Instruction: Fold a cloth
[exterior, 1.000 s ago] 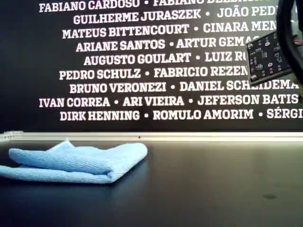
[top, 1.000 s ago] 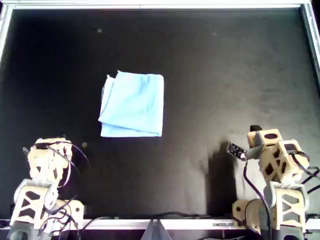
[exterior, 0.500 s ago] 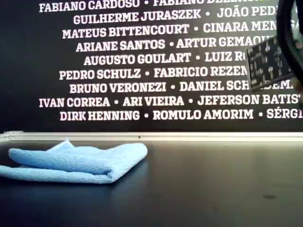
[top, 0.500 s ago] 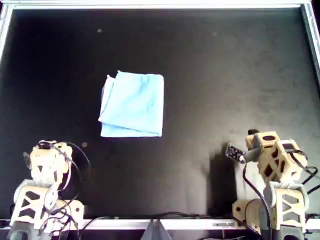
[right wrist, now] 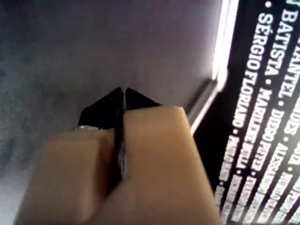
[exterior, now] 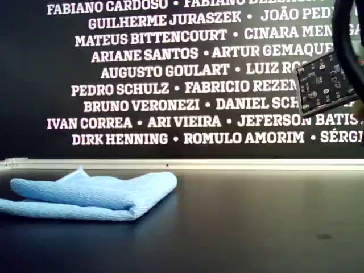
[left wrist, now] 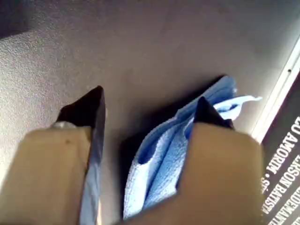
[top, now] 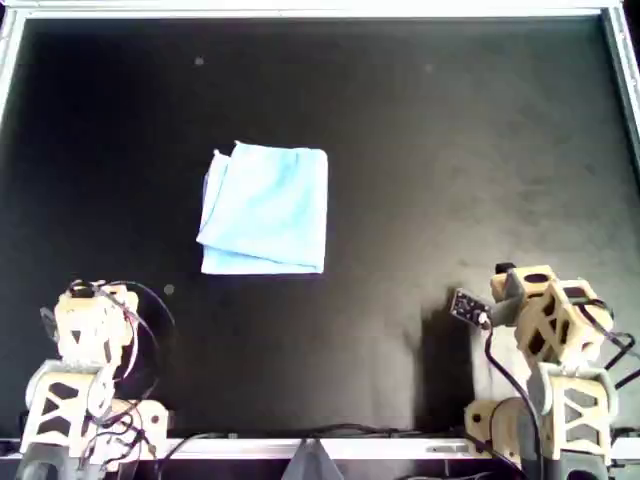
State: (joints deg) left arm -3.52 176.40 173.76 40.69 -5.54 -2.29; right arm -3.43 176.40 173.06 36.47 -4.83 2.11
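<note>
Near the overhead view's bottom edge, the left end effector [left wrist: 145, 105] stands open and empty, the right end effector [right wrist: 123, 96] closed on nothing. Both arms have drawn back slightly since a second ago. Farther off, left of centre on the black bench [top: 450, 150], the cloth [top: 265, 208] lies folded, unmoved. It looks light and limp, best pinched at a loose corner.

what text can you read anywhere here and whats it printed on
All on the black back wall, white capitals, exterior view:
"FABIANO CARDOSO"
"GUILHERME JURASZEK"
"JOÃO PED", cut off
"MATEUS BITTENCOURT"
"CINARA MEN", cut off
"ARIANE SANTOS"
"ARTUR GEMAQUE", cut off
"AUGUSTO GOULART"
"PEDRO SCHULZ"
"BRUNO VERONEZI"
"IVAN CORREA"
"ARI VIEIRA"
"DIRK HENNING"
"ROMULO AMORIM"
Others are partly hidden by a circuit board.
The cloth carries none.
</note>
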